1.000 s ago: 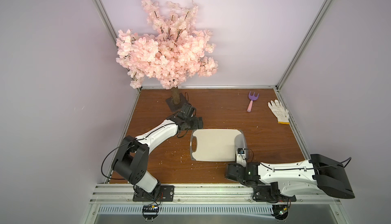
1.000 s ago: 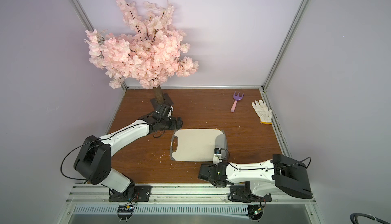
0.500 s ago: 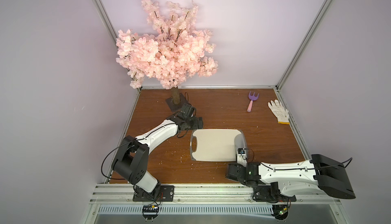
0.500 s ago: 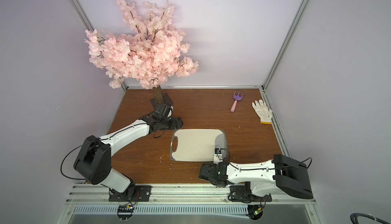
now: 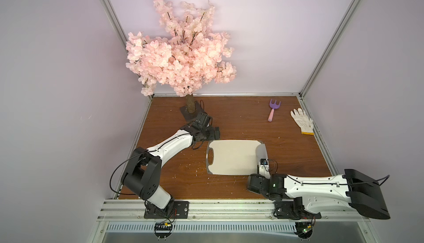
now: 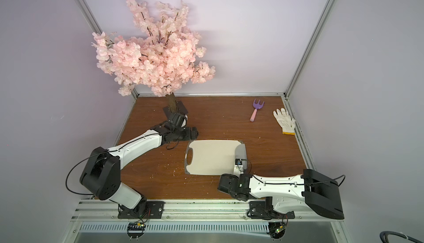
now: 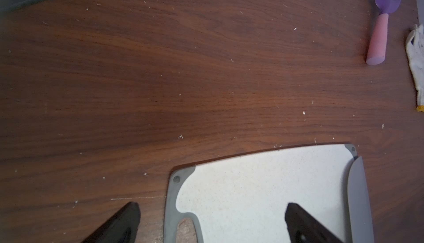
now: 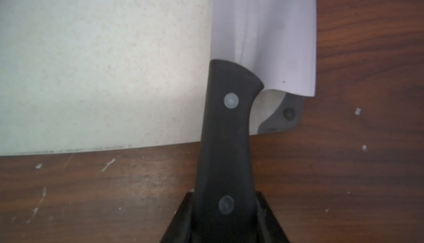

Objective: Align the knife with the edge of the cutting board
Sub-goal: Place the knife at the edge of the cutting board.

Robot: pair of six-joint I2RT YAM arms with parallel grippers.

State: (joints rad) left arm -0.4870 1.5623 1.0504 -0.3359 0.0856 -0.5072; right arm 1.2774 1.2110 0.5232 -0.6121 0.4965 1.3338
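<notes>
- While your right fingers (image 8: pixel 181 221) pinch the black riveted handle of the knife (image 8: pixel 263 35), its broad silver blade lies flat along the short end of the cutting board (image 5: pixel 231 157), opposite the oval handle hole.
- That blade's outer side juts slightly past the board's end over the brown wood surface (image 5: pixel 229 120), and the handle sticks out past the board's near long side.
- Your left fingers (image 7: pixel 119 225) are spread wide, one over bare wood and one over the board, by its far corner at the handle-hole end.
- A purple-and-pink toy garden fork (image 5: pixel 272 111) and a white work glove (image 5: pixel 302 121) lie near the far right corner, well apart from the board; a pink blossom tree (image 5: pixel 181 58) stands far left.
</notes>
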